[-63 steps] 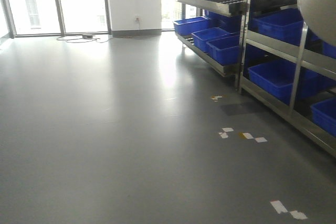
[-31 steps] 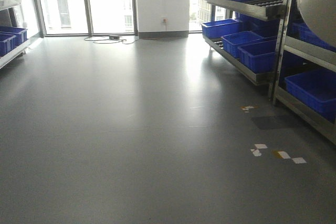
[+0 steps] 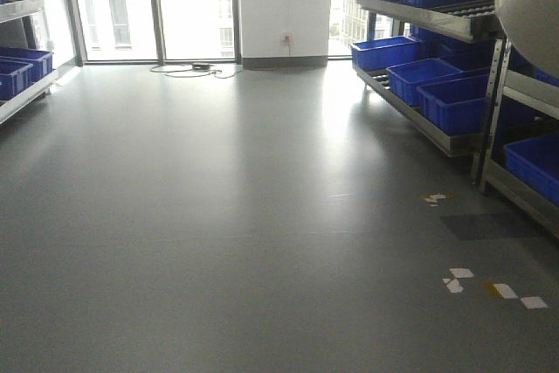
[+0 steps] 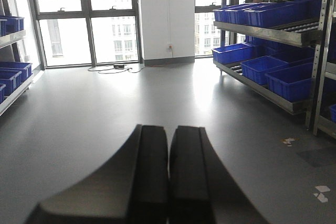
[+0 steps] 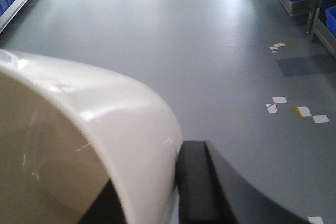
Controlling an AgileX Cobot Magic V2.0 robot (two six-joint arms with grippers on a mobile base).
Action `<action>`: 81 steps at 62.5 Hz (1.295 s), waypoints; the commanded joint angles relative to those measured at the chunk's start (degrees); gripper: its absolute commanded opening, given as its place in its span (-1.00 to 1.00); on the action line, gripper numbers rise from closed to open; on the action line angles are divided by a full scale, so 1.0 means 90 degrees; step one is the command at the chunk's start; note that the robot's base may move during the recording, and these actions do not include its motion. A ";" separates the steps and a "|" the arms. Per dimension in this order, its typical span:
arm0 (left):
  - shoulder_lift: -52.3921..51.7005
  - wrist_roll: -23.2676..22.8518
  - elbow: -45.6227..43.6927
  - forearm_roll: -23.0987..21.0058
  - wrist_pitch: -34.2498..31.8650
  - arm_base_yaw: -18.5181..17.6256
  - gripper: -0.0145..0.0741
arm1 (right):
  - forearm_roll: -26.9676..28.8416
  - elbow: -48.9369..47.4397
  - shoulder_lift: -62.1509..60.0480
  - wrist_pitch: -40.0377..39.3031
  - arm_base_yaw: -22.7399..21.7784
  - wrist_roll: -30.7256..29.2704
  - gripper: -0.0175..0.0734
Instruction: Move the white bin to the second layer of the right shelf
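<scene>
white bin: glossy cream, rounded; right end effector: clamps its wall; left end effector: closed

Our left gripper shows us two broad matte-black fingers, curved and flaring toward six o'clock, and our right gripper shows one like finger at five o'clock.

A smooth grey floor runs back to tall windows either side of a white wall panel — daylight glares off the floor in pale streaks. Steel racks loaded with blue crates line the right side, another rack the left; white tape scraps dot the floor.
</scene>
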 commanded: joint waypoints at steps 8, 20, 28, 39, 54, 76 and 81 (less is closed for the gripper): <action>-0.0084 -0.0047 0.0212 -0.0032 -0.0551 -0.0021 -0.48 | 0.0014 -0.0194 0.0005 -0.0668 -0.0049 0.0005 -0.49; -0.0084 -0.0047 0.0212 -0.0032 -0.0551 -0.0021 -0.48 | 0.0014 -0.0194 0.0005 -0.0668 -0.0049 0.0005 -0.49; -0.0084 -0.0047 0.0212 -0.0032 -0.0551 -0.0021 -0.48 | 0.0014 -0.0194 0.0005 -0.0668 -0.0049 0.0005 -0.49; -0.0084 -0.0047 0.0212 -0.0032 -0.0551 -0.0021 -0.48 | 0.0014 -0.0194 0.0005 -0.0668 -0.0049 0.0005 -0.49; -0.0084 -0.0047 0.0212 -0.0032 -0.0551 -0.0021 -0.48 | 0.0014 -0.0194 0.0005 -0.0668 -0.0049 0.0005 -0.49; -0.0084 -0.0047 0.0212 -0.0032 -0.0551 -0.0021 -0.48 | 0.0014 -0.0194 0.0005 -0.0668 -0.0049 0.0005 -0.49; -0.0084 -0.0047 0.0212 -0.0032 -0.0551 -0.0021 -0.48 | 0.0014 -0.0194 0.0005 -0.0668 -0.0049 0.0005 -0.49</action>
